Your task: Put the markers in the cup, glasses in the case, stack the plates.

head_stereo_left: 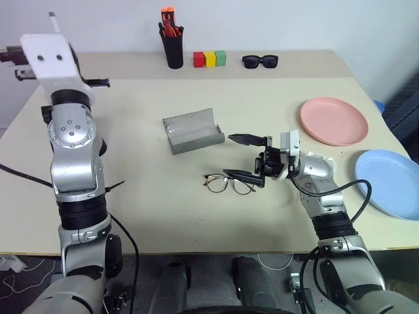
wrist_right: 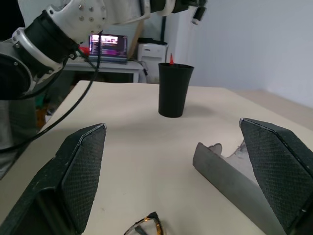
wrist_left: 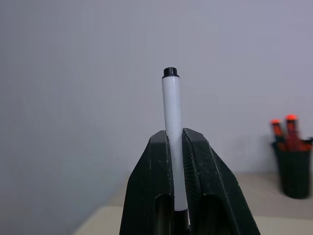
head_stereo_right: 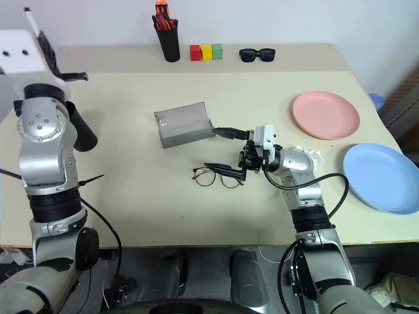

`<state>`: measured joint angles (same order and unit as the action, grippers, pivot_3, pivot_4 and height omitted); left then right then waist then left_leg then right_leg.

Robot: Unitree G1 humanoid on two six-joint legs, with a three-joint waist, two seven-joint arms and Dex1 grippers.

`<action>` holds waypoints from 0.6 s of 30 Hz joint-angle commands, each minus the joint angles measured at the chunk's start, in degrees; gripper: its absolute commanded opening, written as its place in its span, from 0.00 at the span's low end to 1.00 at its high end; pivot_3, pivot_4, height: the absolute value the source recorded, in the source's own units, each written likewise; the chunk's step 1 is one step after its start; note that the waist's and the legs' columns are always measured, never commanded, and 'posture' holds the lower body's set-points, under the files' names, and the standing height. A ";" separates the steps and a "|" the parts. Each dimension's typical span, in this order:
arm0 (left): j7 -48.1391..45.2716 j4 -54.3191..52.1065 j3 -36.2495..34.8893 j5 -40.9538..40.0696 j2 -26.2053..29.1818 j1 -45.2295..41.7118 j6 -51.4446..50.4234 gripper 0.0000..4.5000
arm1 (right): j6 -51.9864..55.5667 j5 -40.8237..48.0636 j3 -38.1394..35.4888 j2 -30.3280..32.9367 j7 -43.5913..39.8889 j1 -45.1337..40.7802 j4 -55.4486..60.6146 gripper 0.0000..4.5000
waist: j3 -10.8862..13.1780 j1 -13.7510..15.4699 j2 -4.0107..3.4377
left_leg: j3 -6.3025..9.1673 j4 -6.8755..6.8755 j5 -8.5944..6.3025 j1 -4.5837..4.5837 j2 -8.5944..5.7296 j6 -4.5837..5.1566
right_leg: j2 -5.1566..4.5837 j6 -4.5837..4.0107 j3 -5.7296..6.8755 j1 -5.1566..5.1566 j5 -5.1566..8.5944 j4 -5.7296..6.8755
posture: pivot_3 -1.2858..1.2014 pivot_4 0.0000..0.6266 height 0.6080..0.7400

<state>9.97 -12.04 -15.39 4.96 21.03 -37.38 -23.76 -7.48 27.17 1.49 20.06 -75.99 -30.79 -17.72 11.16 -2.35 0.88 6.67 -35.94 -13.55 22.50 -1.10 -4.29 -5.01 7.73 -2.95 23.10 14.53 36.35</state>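
Left gripper point(wrist_left: 178, 147) clamping white marker point(wrist_left: 173, 137), cap pointing 12 o'clock; pen pot point(wrist_left: 294, 169) sitting at 4 o'clock.

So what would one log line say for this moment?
left gripper: shut on white marker, raised | right gripper: open beside glasses | case: open

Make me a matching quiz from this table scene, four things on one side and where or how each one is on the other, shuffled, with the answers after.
1. white marker
2. glasses
3. case
4. pink plate

A. lying open mid-table
B. beside the blue plate, not stacked
C. clamped in the left gripper
D. on the table by the open right gripper

Pairs: 1-C, 2-D, 3-A, 4-B
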 commanded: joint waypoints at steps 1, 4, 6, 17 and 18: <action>2.58 -1.65 -1.84 2.56 0.72 0.94 1.03 0.02 | -1.30 0.08 -0.44 -0.70 -0.82 -2.24 -0.76 1.00 | 0.00 0.00 0.00 | 0.00 0.00 0.00 0.00 0.00 0.00 | 0.00 0.00 0.00 0.00 0.00 0.00 | 0.52 0.24 1.00; 3.78 -2.90 -2.40 3.94 1.13 2.17 0.81 0.02 | -1.66 -0.04 -0.41 -1.01 -1.16 -3.02 -1.82 1.00 | 0.00 0.00 0.00 | 0.00 -0.01 0.00 0.00 0.00 0.00 | 0.00 0.00 0.00 0.00 0.00 0.00 | 0.52 0.24 1.00; 4.31 -4.01 -2.62 5.51 1.73 3.97 1.35 0.02 | -2.03 -0.13 -0.44 -1.29 -1.42 -3.55 -2.79 1.00 | 0.00 -0.16 0.00 | 0.00 0.01 0.00 0.00 0.00 0.00 | 0.00 0.00 0.00 0.00 0.00 0.00 | 0.52 0.24 1.00; 6.76 7.98 -3.04 6.08 2.35 4.37 10.99 0.02 | 0.43 -0.08 -0.31 -1.99 0.51 -5.59 -0.78 1.00 | 0.00 0.06 0.00 | 0.00 -0.01 0.00 -0.02 0.00 0.00 | 0.00 0.00 0.00 0.00 -0.01 0.03 | 0.52 0.24 1.00; 6.88 10.08 -2.93 6.08 2.65 4.01 12.25 0.02 | 1.20 -0.09 -0.16 -2.04 1.27 -5.65 0.37 1.00 | 0.00 0.05 0.00 | 0.00 0.00 0.00 -0.02 0.00 0.00 | 0.00 0.00 0.00 0.00 -0.01 0.03 | 0.52 0.24 1.00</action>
<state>16.14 -3.13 -17.37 10.62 22.31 -31.72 -14.37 -7.17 26.57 1.68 18.22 -75.77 -34.81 -20.93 11.16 -2.30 0.88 6.67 -35.93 -13.55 22.49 -1.10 -4.29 -5.02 7.73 -2.95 23.11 14.52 36.38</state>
